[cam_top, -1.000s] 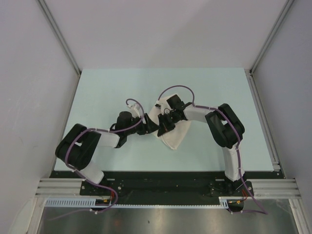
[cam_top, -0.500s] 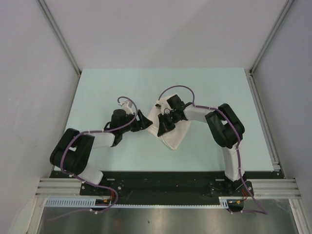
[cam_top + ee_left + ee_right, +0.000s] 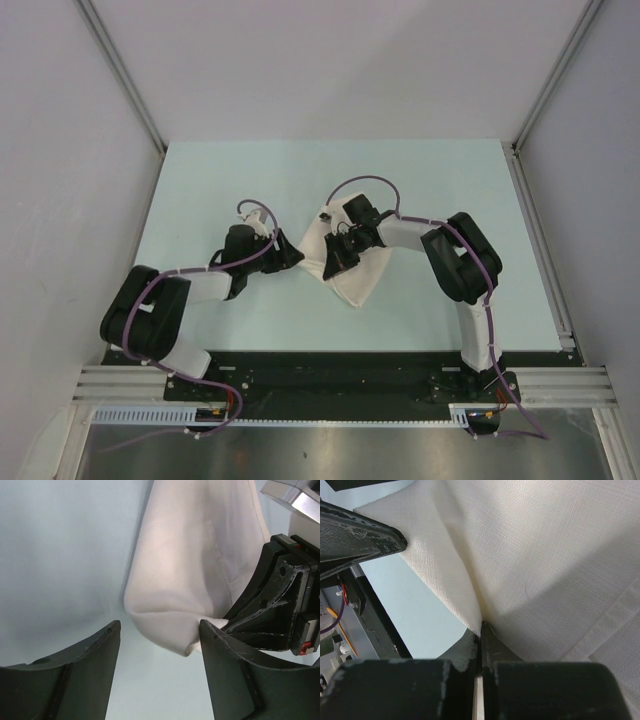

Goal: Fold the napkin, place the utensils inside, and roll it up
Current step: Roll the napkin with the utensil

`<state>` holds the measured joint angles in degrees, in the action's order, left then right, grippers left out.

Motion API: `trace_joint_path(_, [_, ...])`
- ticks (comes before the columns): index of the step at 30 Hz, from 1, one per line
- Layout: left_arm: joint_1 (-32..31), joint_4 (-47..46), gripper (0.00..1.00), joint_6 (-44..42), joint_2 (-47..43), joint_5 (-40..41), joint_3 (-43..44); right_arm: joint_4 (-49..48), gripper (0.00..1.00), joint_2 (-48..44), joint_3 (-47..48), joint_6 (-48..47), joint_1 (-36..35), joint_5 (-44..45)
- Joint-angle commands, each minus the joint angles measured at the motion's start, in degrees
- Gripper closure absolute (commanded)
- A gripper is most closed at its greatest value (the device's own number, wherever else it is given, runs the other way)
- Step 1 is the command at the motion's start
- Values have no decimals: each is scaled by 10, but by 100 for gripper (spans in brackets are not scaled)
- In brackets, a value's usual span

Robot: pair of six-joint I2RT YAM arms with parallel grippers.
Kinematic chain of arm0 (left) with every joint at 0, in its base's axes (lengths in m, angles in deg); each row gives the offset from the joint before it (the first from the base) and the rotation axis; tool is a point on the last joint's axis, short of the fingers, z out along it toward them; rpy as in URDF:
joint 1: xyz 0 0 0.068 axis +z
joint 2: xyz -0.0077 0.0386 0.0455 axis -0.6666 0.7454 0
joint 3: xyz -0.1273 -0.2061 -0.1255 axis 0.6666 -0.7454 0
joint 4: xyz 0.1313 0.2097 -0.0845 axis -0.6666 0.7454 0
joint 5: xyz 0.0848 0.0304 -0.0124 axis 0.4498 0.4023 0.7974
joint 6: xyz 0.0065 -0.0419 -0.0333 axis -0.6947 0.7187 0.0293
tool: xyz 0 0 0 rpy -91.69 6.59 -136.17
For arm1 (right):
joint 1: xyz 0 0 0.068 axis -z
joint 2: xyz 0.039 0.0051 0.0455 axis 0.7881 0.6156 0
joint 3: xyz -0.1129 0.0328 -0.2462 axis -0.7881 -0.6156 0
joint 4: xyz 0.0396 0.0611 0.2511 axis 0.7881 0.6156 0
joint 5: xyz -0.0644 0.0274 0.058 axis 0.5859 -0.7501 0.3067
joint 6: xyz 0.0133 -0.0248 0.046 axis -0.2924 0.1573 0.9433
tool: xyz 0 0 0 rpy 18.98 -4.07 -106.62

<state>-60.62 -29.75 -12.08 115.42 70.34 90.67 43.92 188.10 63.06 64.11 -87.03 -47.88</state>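
At the middle of the pale blue-green table [image 3: 450,180], the right gripper [image 3: 335,262] pinches the napkin [image 3: 358,280] while the left gripper [image 3: 292,255] stands spread just beside it.

The napkin is a cream cloth, folded over and lying flat on the table with a pointed corner toward the arms' bases. In the right wrist view the right gripper's dark fingers [image 3: 490,647] are pressed together on a raised crease of the woven cloth at its left edge. In the left wrist view the left gripper's two fingers [image 3: 95,650] are set wide apart with the napkin's rounded fold between them. The rest of the napkin lies just beyond their tips, and the right gripper's black body is close on the right.
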Motion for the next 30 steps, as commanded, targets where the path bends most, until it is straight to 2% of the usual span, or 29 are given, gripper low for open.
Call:
trace_joint_path(1, [3,14,31,-8,-42,13,-7,10,100,12,-10,-2,1,14])
trace_joint_path(6, [3,12,30,-7,-90,15,-30,9,100,13,-11,-1,1,12])
trace_joint_path(10, [3,6,32,1,-79,13,-31,5,100,15,-12,3,0,10])
trace_joint_path(13, [3,-5,37,7,-58,-2,-20,3,100,16,-13,5,0,9])
trace_joint_path(14, [3,-8,42,10,-54,-4,-18,2,100,16,-13,6,0,11])
trace_joint_path(17, [3,-12,48,14,-48,-7,-10,1,100,17,-13,6,-1,11])
trace_joint_path(25, [3,-30,56,26,-21,-26,-3,0,100,19,-13,8,-1,11])
trace_joint_path(28, [3,-42,65,34,-9,-28,1,1,100,17,-13,9,-1,14])
trace_joint_path(30, [3,-48,68,38,1,-32,8,2,100,18,-13,7,-1,14])
